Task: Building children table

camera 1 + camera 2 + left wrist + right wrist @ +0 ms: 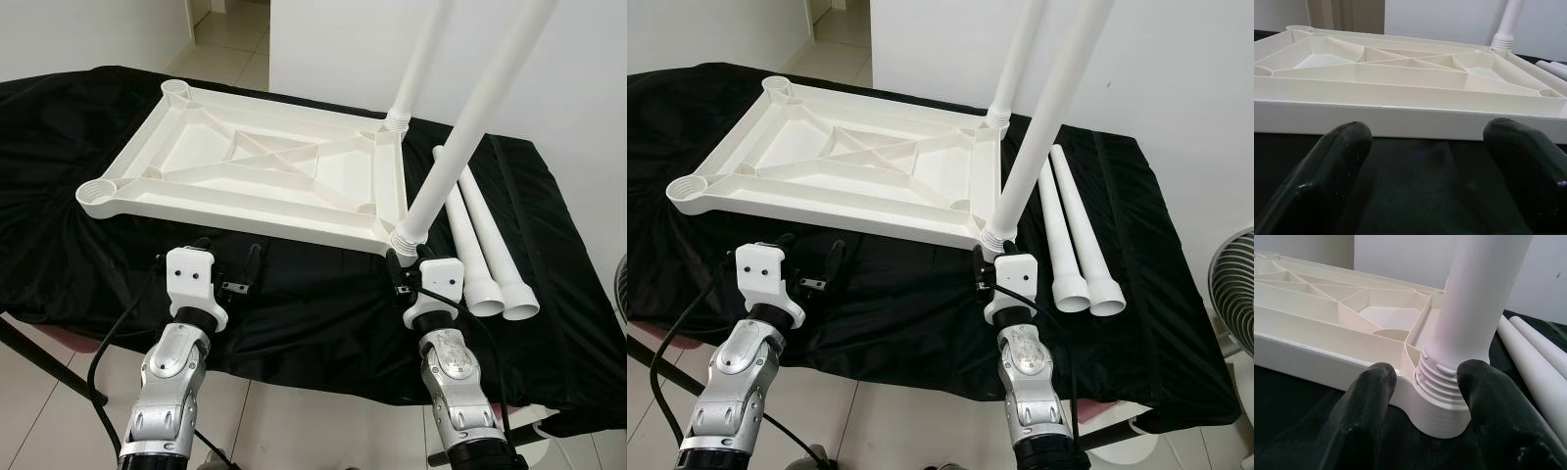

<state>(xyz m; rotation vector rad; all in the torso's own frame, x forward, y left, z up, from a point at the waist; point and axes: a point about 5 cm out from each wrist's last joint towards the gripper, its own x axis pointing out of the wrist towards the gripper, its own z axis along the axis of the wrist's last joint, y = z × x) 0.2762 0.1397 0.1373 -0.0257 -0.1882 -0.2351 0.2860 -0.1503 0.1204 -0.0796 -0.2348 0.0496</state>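
Left eye view: we counted one upturned tabletop (pixel 265 171) on the black cloth (pixel 323 304), two legs (pixel 470 127) fitted, two spare legs (pixel 490 255) beside. Our right gripper (pixel 1425 382) straddled the near leg's threaded base, fingers spread; our left gripper (pixel 1425 147) hovered open.

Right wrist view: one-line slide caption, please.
Right end effector straddling the threaded base of a white plastic table leg standing in the corner socket of the upturned white plastic tabletop.

smooth white plastic ribbed tabletop (pixel 265 171), slightly glossy white plastic tube legs (pixel 485 259), matt black cloth cover (pixel 313 304), shiny black rubbery fingers (pixel 1371 396)
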